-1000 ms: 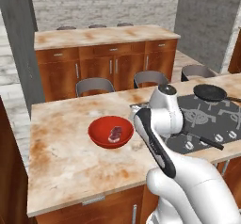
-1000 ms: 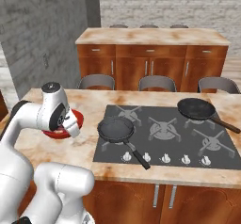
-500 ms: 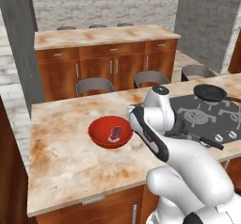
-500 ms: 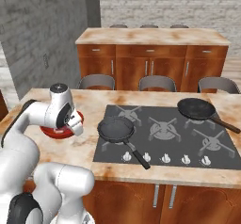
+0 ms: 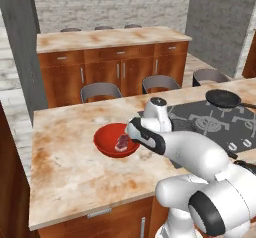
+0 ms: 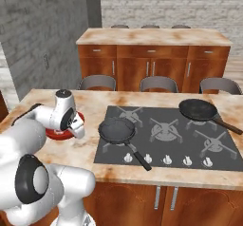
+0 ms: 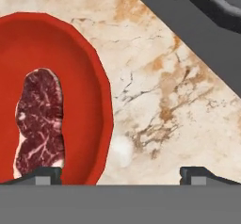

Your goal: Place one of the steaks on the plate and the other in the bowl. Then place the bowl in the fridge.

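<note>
A glossy red bowl (image 5: 116, 140) sits on the marbled tan stone counter (image 5: 70, 167), just left of the dark cooktop (image 6: 175, 137). It is round, wide and shallow, with a smooth, thick rim that catches the light. Inside it lies a steak (image 7: 40, 124), a flat, elongated slab of dark red meat veined with pale pink-white marbling, resting on the bowl's floor; in the left base view it shows as a small pinkish piece (image 5: 121, 142) near the bowl's middle.

The white arm curves low over the counter, its rounded shell glossy, with dark bands at the joints. The gripper (image 7: 120, 173) hangs above the bowl's rim, the rim itself lying closer to midway between the fingertips than to either one. The fingers (image 7: 44, 175) are small, dark and blocky, spread as wide as they go: one tip is over the bowl beside the steak's end, the other over bare stone. They have hold of nothing.

The stone is mottled cream and rust with fine dark cracks. On the matte grey cooktop, a round black frying pan (image 6: 117, 129) with a long handle rests on the near-left burner, close to the bowl, and a second black pan (image 6: 198, 109) sits on the far-right burner. Beyond the counter stand grey rounded chair backs (image 6: 159, 83) and warm wooden cabinets (image 6: 152, 68) under another stone top.
</note>
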